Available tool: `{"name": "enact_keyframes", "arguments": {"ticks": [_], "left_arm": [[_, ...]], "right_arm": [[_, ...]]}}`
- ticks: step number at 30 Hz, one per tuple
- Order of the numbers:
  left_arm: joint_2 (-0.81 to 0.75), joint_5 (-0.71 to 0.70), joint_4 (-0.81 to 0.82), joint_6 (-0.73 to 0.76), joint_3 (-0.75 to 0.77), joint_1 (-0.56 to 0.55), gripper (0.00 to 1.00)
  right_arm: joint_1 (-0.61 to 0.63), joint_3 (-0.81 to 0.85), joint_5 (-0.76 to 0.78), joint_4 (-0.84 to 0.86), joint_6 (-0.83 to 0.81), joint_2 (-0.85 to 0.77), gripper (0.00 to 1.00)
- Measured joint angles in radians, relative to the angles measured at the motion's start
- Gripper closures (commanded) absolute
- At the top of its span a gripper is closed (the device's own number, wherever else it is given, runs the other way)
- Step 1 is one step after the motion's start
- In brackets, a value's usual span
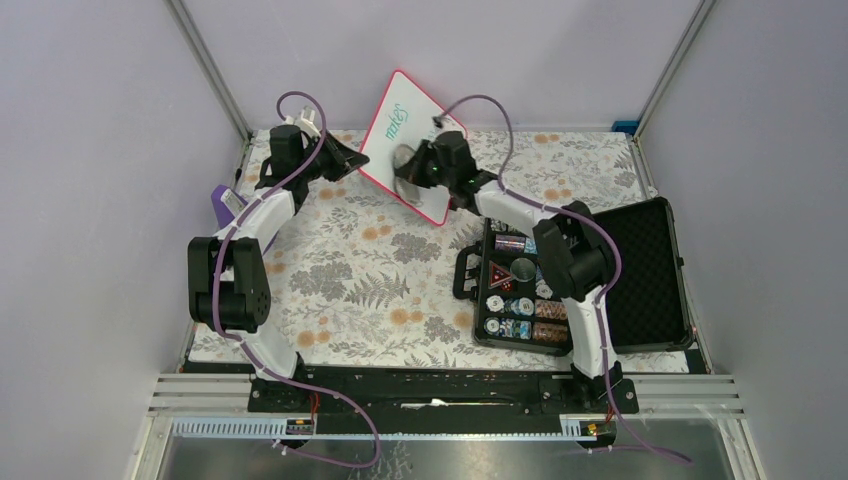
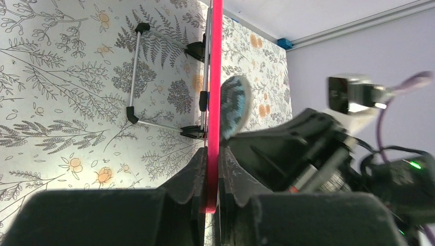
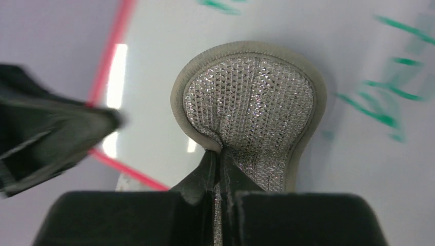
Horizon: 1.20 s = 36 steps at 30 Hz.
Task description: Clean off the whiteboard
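Observation:
The whiteboard [image 1: 420, 112], white with a red rim, stands tilted up off the table at the back. Green handwriting [image 1: 398, 126] is on its upper part. My left gripper [image 1: 357, 160] is shut on the board's left edge; in the left wrist view the red rim [image 2: 215, 77] runs straight between the closed fingers of that gripper [image 2: 211, 174]. My right gripper [image 3: 220, 159] is shut on a grey glittery wiping pad [image 3: 251, 102], which lies flat against the white face [image 3: 169, 61], below the green strokes [image 3: 379, 107]. The pad [image 1: 407, 168] covers the board's lower middle.
An open black case [image 1: 640, 270] holding poker chips lies at the right, under the right arm. A purple object [image 1: 222, 205] sits at the table's left edge and a small blue one [image 1: 625, 127] at the back right. The board's wire stand [image 2: 134, 77] sticks out behind it.

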Motion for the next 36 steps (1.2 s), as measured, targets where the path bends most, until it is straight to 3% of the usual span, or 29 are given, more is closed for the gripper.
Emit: {"name": "enact_keyframes", "arguments": {"ticks": [3,7,16,21,29,36], "left_arm": [[0.0,0.003,-0.001,-0.001,0.0,-0.001,1.0],[0.0,0.002,-0.006,-0.002,0.0,-0.002,1.0],[0.0,0.003,-0.01,-0.004,0.0,-0.005,1.0],[0.0,0.003,-0.005,-0.004,0.0,-0.005,1.0],[0.0,0.003,-0.003,-0.005,0.0,-0.005,1.0],[0.0,0.002,-0.005,-0.005,0.0,-0.005,1.0]], "right_arm": [[0.07,0.112,0.001,-0.015,-0.057,0.007,1.0],[0.102,0.138,0.002,-0.006,-0.09,0.007,1.0],[-0.089,-0.11,-0.038,0.091,0.052,0.014,1.0],[-0.137,-0.111,-0.042,0.074,0.093,0.048,1.0],[-0.079,0.09,0.017,-0.125,-0.009,0.075,1.0],[0.032,0.278,0.021,-0.14,-0.043,0.1,1.0]]}}
